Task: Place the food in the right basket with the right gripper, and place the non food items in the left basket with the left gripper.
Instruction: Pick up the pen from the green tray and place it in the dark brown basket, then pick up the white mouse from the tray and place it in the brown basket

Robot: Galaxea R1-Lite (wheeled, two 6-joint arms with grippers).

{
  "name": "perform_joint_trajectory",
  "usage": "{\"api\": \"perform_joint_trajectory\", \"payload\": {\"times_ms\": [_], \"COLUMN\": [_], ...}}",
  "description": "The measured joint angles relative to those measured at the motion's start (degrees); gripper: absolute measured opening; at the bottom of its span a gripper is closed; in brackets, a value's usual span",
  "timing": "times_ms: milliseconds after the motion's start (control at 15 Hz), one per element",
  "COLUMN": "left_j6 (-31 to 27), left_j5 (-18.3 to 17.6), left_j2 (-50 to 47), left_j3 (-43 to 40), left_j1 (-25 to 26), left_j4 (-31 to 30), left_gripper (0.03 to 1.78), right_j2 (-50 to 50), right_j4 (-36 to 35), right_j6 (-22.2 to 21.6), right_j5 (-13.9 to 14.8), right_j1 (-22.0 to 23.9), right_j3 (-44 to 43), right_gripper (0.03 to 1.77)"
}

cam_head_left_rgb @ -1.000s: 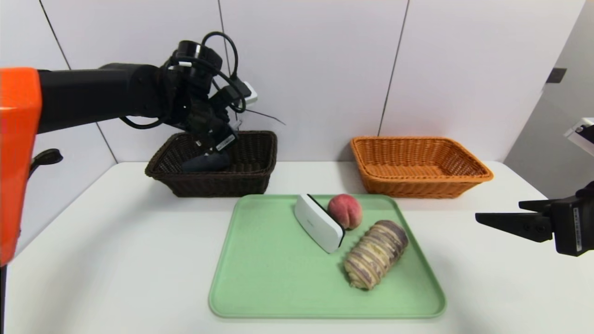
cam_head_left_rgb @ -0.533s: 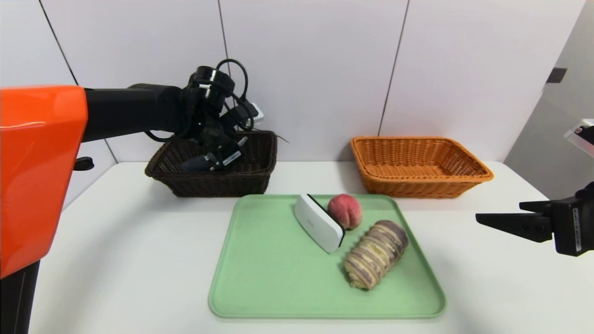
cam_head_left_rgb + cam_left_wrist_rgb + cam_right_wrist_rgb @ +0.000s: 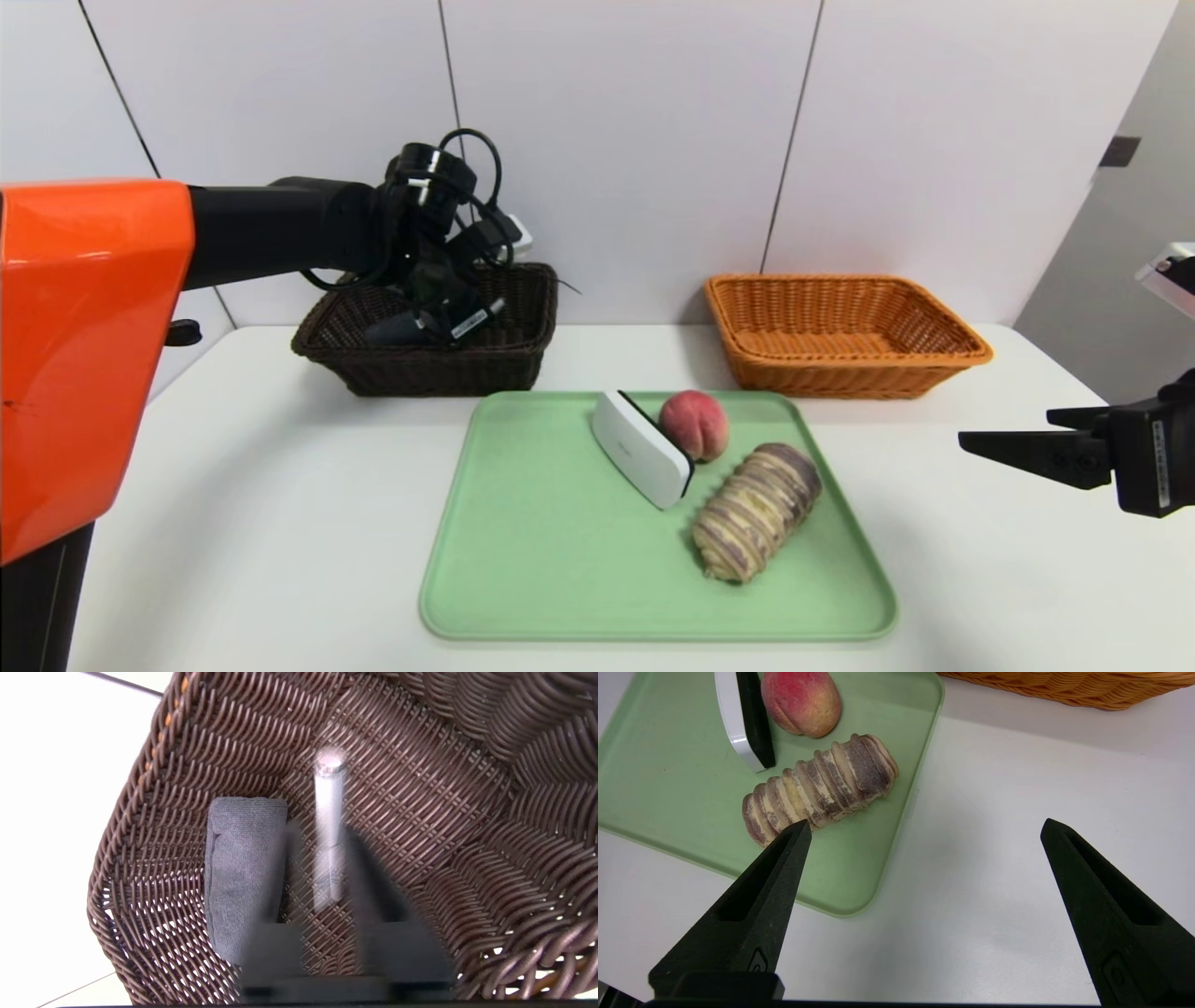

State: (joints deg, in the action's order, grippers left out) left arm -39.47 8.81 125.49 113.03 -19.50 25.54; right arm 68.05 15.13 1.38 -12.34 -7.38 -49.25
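Note:
My left gripper (image 3: 439, 322) reaches down inside the left basket (image 3: 439, 369), the dark brown one at the back left. Its jaws (image 3: 325, 833) are open a little. The slim white pen (image 3: 328, 826) lies lengthwise between the fingers with a gap on each side. The rolled grey cloth (image 3: 243, 872) rests on the basket floor beside it. The peach (image 3: 695, 424), the striped bread roll (image 3: 756, 511) and the white block (image 3: 642, 459) sit on the green tray (image 3: 541, 560). My right gripper (image 3: 1006, 427) hangs open and empty over the table right of the tray. The right basket (image 3: 845, 364) is empty.
The white block leans against the peach (image 3: 802, 700), with the bread roll (image 3: 822, 788) just in front of them. The tray's right corner (image 3: 859, 896) is near my right gripper (image 3: 925, 825). A white wall stands right behind both baskets.
My left arm has sunk lower into the dark basket and its jaws have parted from shut, loosening the pen. The right arm has barely moved.

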Motion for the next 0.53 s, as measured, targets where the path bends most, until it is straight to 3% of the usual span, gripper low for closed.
{"api": "perform_joint_trajectory", "payload": {"times_ms": [200, 533], "left_j6": [2.0, 7.4], "left_j5": [0.0, -0.3], "left_j2": [-0.4, -4.3], "left_j3": [0.0, 0.0], "left_j1": [0.0, 0.0], "left_j4": [0.1, 0.0], "left_gripper": [0.85, 1.26], "right_j2": [-0.1, -0.4], "right_j4": [0.0, -0.1], "right_j6": [0.0, 0.0], "right_j5": [0.0, 0.0], "right_j1": [0.1, 0.1], "right_j3": [0.0, 0.3], "right_gripper": [1.7, 1.7]}}
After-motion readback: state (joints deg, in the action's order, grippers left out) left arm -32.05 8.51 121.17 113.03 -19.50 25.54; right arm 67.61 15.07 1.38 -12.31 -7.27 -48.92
